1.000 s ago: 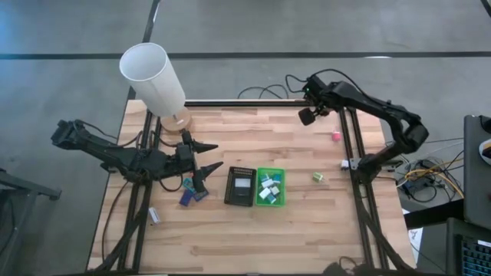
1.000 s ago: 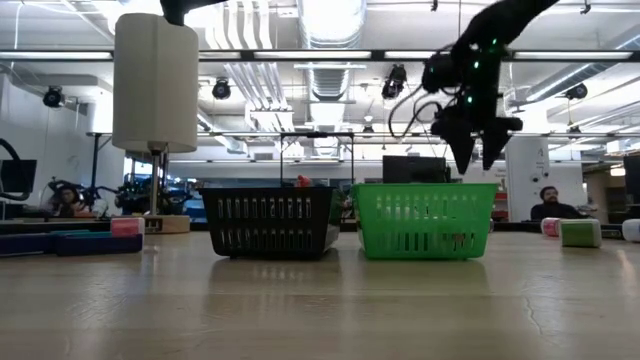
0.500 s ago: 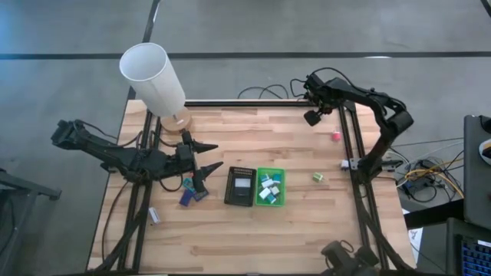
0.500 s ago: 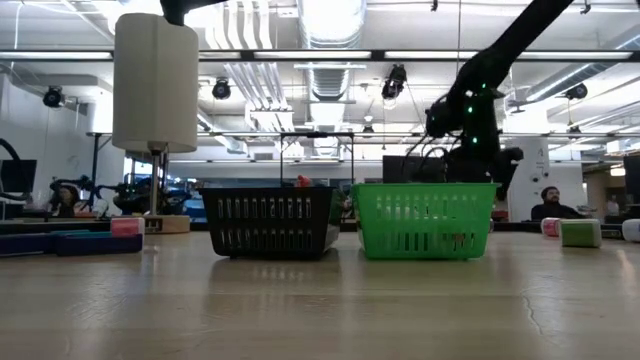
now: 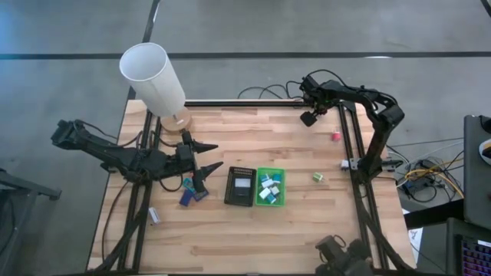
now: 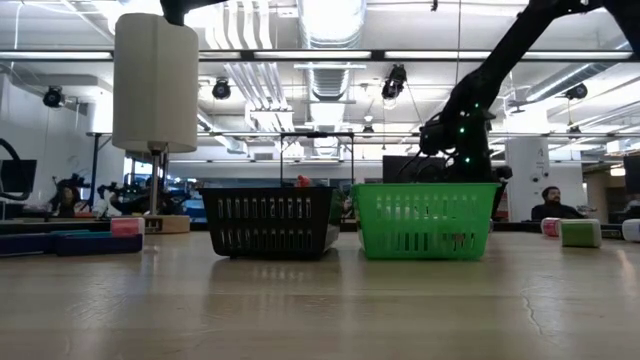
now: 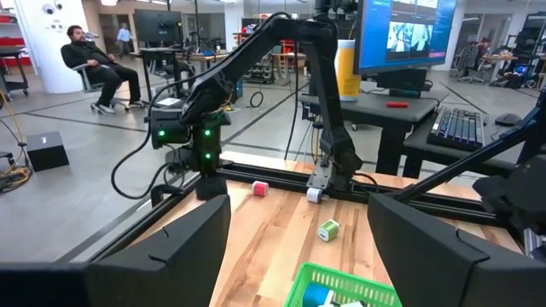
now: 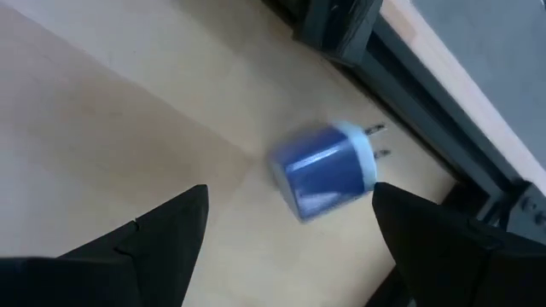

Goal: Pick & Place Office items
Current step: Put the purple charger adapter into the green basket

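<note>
Beside the green tray [image 5: 281, 187], to its left, sits a black tray [image 5: 239, 186]; I use the green one as my landmark. Several small white and teal blocks [image 5: 267, 188] already lie inside it, so I judge the sorting partly done, not finished.

Left of the green tray, past the black one, my left pincer [image 5: 209, 165] hangs above the counter [image 5: 253, 238] with its fingers apart and nothing between them. Right beside it lie flat dark-blue pieces with a teal bit [image 5: 190, 192], not yet collected. A small pale item [image 5: 153, 215] lies farther left, toward the near edge.

Right of the green tray a small green block [image 5: 317, 178] waits on the wood, a pink block [image 5: 335, 136] lies farther off toward the back rail, and a white piece [image 5: 345, 164] sits by the right rail.

Far behind the green tray, near the back rail, my right pincer [image 5: 308, 117] is also spread and empty. Its wrist view shows a blue plug-in charger [image 8: 324, 169] on the wood between the fingers, untouched; I cannot place this charger in the high view.

At least five or six items remain, by my count.
</note>
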Controlling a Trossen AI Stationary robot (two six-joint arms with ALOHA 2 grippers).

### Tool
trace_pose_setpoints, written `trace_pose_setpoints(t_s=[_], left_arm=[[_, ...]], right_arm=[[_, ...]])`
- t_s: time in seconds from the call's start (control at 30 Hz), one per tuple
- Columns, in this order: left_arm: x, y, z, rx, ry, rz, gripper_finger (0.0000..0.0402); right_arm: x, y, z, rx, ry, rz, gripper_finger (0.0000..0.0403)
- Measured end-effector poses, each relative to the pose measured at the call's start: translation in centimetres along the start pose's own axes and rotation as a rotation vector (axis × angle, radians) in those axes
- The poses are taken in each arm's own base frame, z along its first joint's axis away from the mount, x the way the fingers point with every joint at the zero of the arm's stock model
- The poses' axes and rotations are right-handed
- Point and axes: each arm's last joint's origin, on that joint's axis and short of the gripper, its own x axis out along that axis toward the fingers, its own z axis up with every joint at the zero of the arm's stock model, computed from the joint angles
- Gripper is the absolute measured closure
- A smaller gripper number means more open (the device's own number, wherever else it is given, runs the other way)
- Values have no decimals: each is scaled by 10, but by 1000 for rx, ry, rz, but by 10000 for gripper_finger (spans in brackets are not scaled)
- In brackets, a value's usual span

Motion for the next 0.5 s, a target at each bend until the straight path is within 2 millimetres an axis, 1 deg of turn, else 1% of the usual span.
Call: trace_pose_setpoints(t_s=[0.5], left_arm=[[0, 0, -1, 3, 6, 0, 117]], right_arm=[[1, -6, 1, 2, -11, -30, 77]])
